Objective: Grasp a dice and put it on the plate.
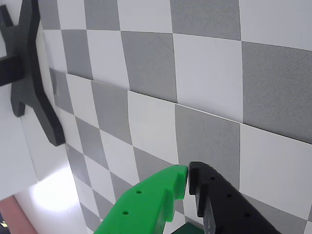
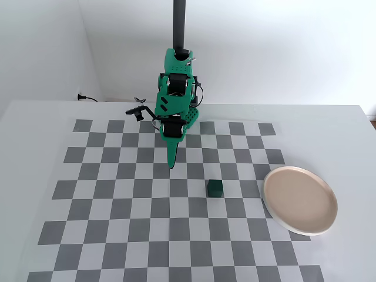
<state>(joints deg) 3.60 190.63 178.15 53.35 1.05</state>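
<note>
In the fixed view the dice (image 2: 215,188), a small dark green cube, sits on the checkerboard mat near its middle. The plate (image 2: 299,200), beige-pink with a cream rim, lies at the mat's right edge, about two squares right of the dice. My gripper (image 2: 172,165) points down at the mat, about two squares left and one up from the dice and apart from it. In the wrist view the gripper (image 1: 188,176) has its green and black fingertips touching, with nothing between them. The dice and plate are not clearly seen in the wrist view.
The grey-and-white checkerboard mat (image 2: 117,205) covers a white table. A black pole (image 2: 179,23) rises behind the arm. A black cross-shaped foot (image 1: 34,83) shows at the left of the wrist view. A cable (image 2: 88,98) lies at the back left.
</note>
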